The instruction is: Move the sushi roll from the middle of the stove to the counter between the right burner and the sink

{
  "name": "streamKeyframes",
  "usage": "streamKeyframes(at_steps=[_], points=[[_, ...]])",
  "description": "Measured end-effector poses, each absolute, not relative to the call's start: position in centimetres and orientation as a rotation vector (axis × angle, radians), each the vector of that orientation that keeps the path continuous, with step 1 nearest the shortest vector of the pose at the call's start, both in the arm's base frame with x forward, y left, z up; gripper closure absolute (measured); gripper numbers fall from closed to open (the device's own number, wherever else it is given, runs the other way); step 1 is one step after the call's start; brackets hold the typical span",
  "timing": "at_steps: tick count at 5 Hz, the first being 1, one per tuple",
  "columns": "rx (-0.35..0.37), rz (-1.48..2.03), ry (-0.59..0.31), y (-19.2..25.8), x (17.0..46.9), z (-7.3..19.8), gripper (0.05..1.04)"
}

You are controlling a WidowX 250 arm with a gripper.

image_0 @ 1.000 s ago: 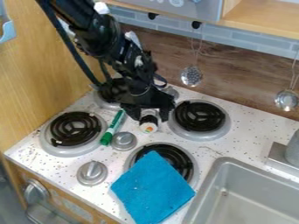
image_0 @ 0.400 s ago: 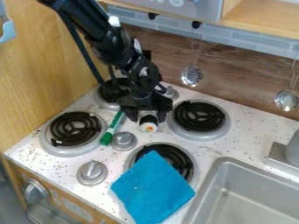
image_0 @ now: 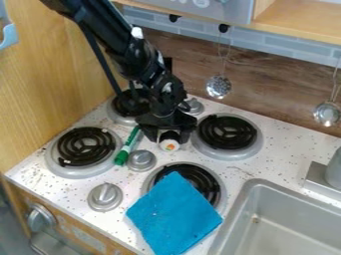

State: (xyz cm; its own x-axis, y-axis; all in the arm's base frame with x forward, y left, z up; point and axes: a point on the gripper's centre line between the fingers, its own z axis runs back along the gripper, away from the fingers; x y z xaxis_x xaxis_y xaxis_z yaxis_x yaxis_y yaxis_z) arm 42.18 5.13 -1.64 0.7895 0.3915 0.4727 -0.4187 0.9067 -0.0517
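Black-and-white cylinder [image_0: 169, 145] between the spread fingers of the tool [image_0: 169, 138]

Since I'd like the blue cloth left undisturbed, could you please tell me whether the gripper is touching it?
Apart: the camera view shows bare speckled counter between the gripper and the blue cloth.
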Motion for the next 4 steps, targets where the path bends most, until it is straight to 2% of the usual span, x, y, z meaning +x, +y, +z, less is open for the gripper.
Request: streamKeyframes(at_steps=[2, 3, 4], points=[[0.068, 0.450, -0.481, 5.3, 42.7, -2.9, 0.112], [0.065, 0.458, -0.484, 5.4, 43.2, -3.4, 0.330], [0.069, 0.474, -0.491, 5.5, 43.5, -3.6, 0.412]])
